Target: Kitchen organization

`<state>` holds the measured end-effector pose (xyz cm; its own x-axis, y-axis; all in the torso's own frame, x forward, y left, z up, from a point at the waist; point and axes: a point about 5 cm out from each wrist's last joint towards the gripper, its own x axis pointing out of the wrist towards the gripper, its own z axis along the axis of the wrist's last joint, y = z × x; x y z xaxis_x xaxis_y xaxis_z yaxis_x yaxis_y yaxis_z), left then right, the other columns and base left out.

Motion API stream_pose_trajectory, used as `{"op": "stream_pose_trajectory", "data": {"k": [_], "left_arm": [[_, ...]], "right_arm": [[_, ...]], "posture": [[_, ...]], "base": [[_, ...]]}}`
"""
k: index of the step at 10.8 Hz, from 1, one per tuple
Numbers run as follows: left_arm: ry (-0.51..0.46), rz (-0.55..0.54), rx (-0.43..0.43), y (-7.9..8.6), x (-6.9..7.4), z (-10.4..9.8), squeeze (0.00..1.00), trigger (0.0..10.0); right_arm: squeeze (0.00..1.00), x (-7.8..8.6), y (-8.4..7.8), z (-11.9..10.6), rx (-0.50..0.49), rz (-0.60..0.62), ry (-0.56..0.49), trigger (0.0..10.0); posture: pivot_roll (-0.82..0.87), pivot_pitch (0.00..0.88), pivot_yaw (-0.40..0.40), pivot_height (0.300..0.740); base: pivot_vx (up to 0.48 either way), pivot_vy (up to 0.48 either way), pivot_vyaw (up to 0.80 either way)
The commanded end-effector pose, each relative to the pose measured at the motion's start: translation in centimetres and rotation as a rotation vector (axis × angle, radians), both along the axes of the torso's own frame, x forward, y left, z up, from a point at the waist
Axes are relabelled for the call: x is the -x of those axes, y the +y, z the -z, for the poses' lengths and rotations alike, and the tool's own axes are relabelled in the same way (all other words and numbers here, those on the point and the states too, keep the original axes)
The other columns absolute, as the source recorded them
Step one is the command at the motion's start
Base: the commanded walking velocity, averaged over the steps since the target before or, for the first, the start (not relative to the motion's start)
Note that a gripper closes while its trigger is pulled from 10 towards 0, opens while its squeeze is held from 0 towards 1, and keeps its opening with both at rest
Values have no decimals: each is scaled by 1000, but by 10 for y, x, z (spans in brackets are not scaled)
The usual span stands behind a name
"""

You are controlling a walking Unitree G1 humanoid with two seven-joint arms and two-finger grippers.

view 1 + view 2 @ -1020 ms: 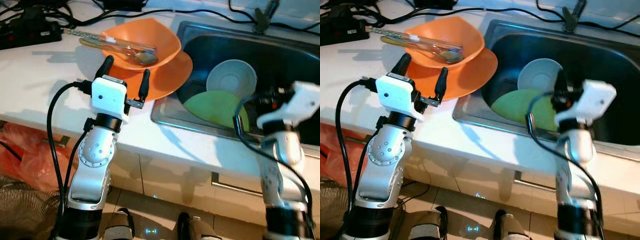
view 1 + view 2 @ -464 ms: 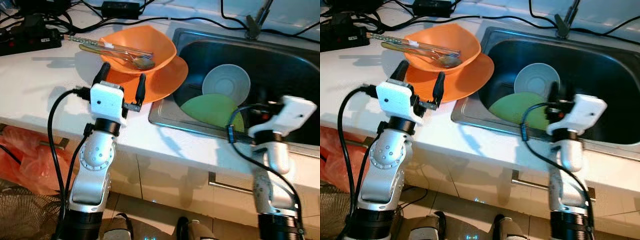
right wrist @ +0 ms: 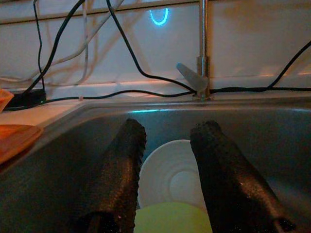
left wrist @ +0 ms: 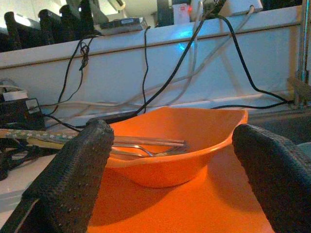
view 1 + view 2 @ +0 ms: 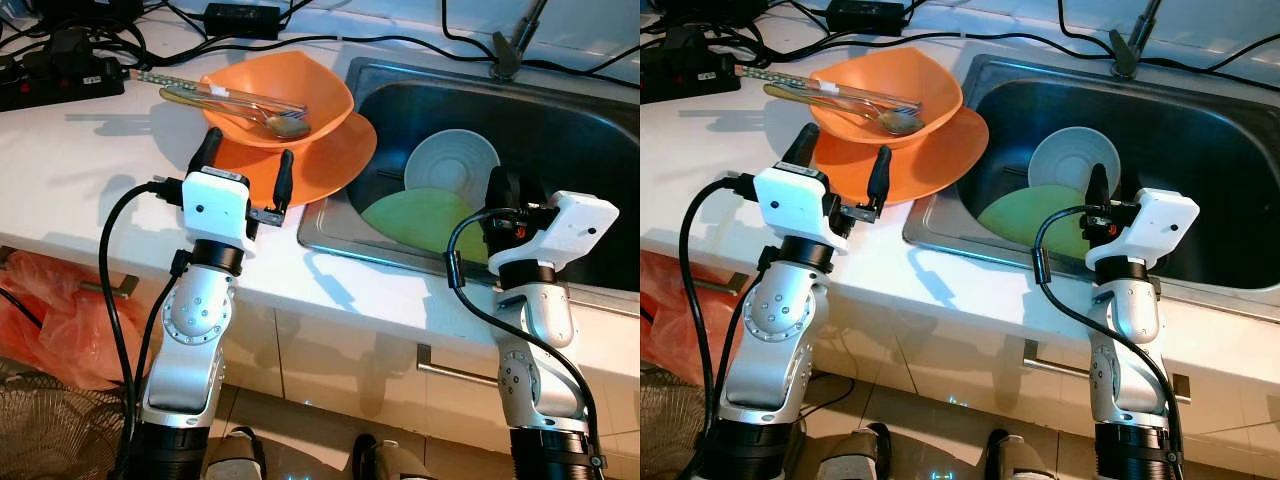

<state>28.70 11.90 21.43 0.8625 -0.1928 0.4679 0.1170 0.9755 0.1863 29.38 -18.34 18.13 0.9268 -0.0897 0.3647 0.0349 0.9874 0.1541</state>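
The left gripper (image 5: 245,165) hovers with its two black fingers spread wide at the near edge of an orange plate (image 5: 320,165), empty between the pads, on the white counter (image 5: 80,160) beside the steel sink (image 5: 560,110). From its wrist camera the fingers (image 4: 68,179) frame an orange bowl (image 4: 180,145) that sits on the plate, on the side away from the robot. Utensils (image 5: 250,100), a spoon among them, lie across the bowl, their handles reaching out over its rim away from the sink.

The right gripper (image 3: 167,170) stands at the near rim of the sink, its fingers parted with nothing between them, pointing into the basin. Below its fingers lies a green plate (image 5: 425,215), tilted against the near wall of the sink. A white bowl (image 5: 452,165), tilted with its hollow toward the robot, rests beside the green plate, deeper in the sink.

A faucet (image 3: 201,73) rises at the far rim of the sink. Black cables (image 5: 300,42) trail over the counter behind the sink and the orange dishes, and a black power strip (image 5: 60,75) sits on the counter well away from the sink.
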Motion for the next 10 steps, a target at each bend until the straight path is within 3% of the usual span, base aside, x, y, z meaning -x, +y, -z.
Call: {"op": "stream_pose_trajectory", "data": {"k": [1, 10], "left_arm": [[-2, 2, 4, -1, 2, 2, 0, 10000], [9, -29, -2, 1, -1, 0, 0, 10000]], "right_arm": [[0, -1, 2, 6, -5, -11, 27, 10000], [0, -5, 11, 8, -4, -48, 51, 10000]], "posture": [[108, 172, -24, 740], [114, 189, -27, 740]], "base": [[0, 0, 0], [0, 0, 0]]}}
